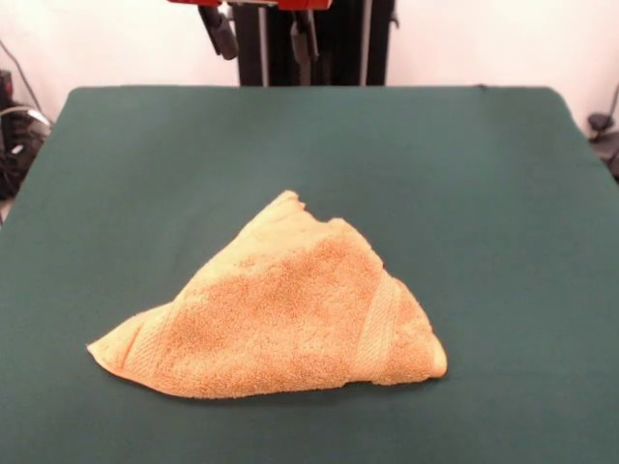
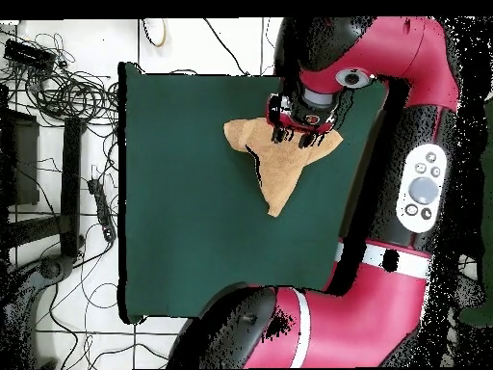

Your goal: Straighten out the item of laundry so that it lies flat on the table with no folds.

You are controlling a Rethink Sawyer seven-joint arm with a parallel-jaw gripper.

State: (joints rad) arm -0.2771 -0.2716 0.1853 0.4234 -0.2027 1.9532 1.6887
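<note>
The golden-orange towel (image 1: 290,319) lies folded into a rough triangle on the dark green table (image 1: 484,193), a little to the near side of the middle. One point faces the robot, and woven bands show near its left and right corners. My gripper (image 1: 262,32) hangs high above the towel, open and empty, with only its two dark fingers (image 1: 221,31) and part of its red body showing. In the overhead view the gripper (image 2: 293,123) hovers over the towel (image 2: 281,178) and hides part of it; the table (image 2: 183,193) spreads to the left.
The black pedestal (image 1: 334,43) stands behind the table's far edge. In the overhead view my red arm (image 2: 424,116) covers the table's right side, and cables (image 2: 67,92) and stands lie on the floor to the left.
</note>
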